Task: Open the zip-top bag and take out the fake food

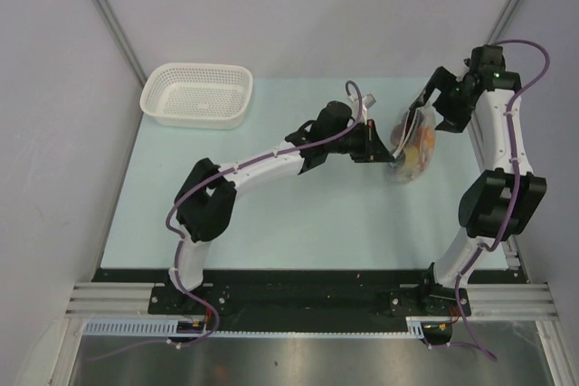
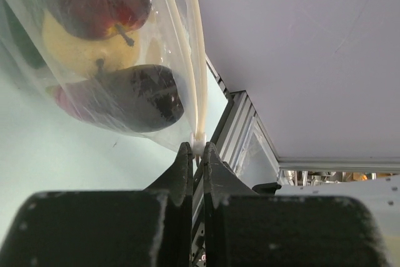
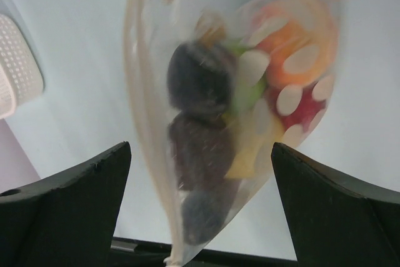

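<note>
Top external: basket (image 1: 194, 117) well apart; left gripper (image 1: 390, 157) clenched on zip-top bag (image 1: 414, 144), right gripper (image 1: 433, 116) released alongside.

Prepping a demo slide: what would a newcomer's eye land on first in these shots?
The clear zip-top bag, right of centre in the top view, stuffed with fake food: orange, red, yellow, dark purple. The left gripper is shut on the end of its zip strip, while the right gripper stands wide open on either side of it. A white mesh basket sits far back on the left.
</note>
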